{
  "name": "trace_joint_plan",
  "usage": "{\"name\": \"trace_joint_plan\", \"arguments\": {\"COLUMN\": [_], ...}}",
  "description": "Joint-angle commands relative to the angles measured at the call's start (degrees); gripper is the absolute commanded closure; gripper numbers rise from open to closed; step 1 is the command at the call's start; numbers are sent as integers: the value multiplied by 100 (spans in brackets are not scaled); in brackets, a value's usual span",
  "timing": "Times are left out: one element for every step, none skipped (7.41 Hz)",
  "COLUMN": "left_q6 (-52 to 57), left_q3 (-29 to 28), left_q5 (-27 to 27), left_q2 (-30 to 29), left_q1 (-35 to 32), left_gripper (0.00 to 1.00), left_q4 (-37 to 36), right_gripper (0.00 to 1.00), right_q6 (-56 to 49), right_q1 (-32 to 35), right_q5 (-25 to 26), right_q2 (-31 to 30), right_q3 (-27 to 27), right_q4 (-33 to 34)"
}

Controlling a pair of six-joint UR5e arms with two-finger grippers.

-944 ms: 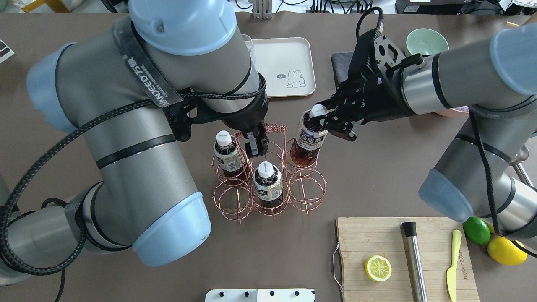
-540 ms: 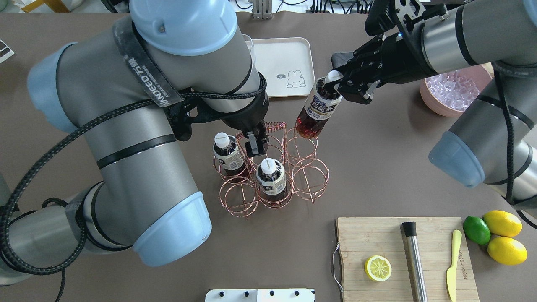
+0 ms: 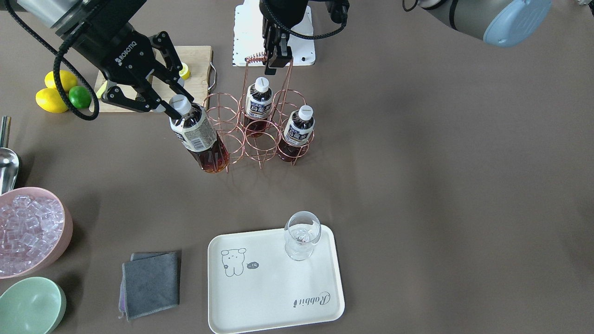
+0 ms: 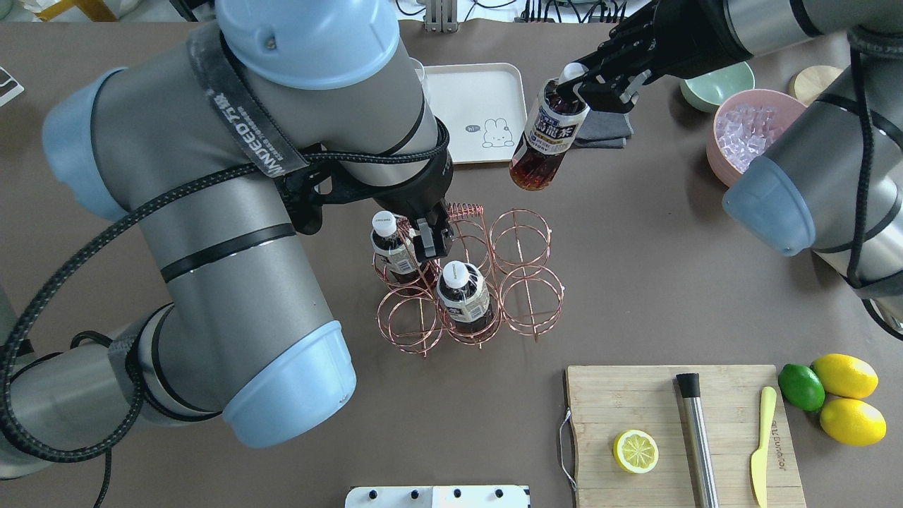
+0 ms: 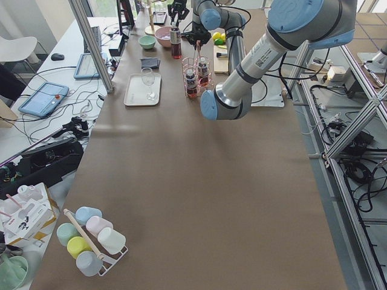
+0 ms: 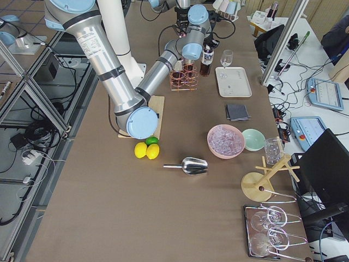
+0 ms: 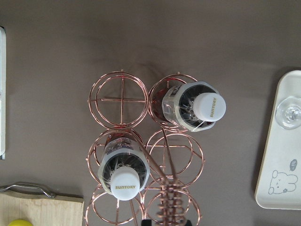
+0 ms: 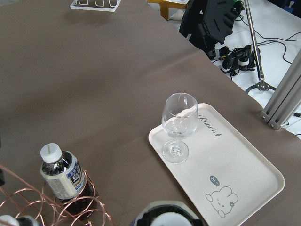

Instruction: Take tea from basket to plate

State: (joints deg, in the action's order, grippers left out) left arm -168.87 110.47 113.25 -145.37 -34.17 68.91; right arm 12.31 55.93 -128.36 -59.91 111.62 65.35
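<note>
My right gripper (image 4: 577, 83) is shut on the neck of a tea bottle (image 4: 543, 141) and holds it tilted in the air, clear of the basket (image 4: 520, 233), near the right edge of the cream plate (image 4: 480, 106). In the front view the held bottle (image 3: 199, 137) hangs beside the basket (image 3: 222, 99), far from the plate (image 3: 274, 287). Two other tea bottles (image 4: 391, 247) (image 4: 464, 296) stand in basket cells. My left gripper (image 4: 432, 243) is shut on the basket's coiled wire handle (image 4: 465, 210).
A wine glass (image 3: 301, 234) stands on the plate's corner. A grey cloth (image 4: 603, 127), a pink bowl of ice (image 4: 751, 134) and a green bowl (image 4: 712, 85) lie right of the plate. A cutting board (image 4: 684, 430) with lemon half and tools is at the near right.
My right gripper has lifted the tea bottle out of the basket's far right cell and carried it away toward the plate. The basket has shifted slightly to the right.
</note>
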Motion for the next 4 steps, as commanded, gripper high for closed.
{"name": "trace_joint_plan", "arguments": {"left_q6": [3, 3, 21, 125], "left_q3": [44, 62, 53, 62], "left_q5": [48, 48, 48, 57], "left_q2": [-8, -17, -35, -35], "left_q1": [-211, -378, -493, -581], "left_gripper": [100, 100, 100, 100], "left_q4": [-36, -106, -167, -290], "right_gripper": [100, 100, 100, 100], "right_q6": [-158, -168, -202, -211], "right_q1": [260, 313, 374, 401], "right_q5": [-22, -13, 13, 57], "right_q2": [722, 1039, 1312, 1611], "right_q3": [-1032, -1533, -2008, -2491], "right_q4": [-4, -22, -31, -57]}}
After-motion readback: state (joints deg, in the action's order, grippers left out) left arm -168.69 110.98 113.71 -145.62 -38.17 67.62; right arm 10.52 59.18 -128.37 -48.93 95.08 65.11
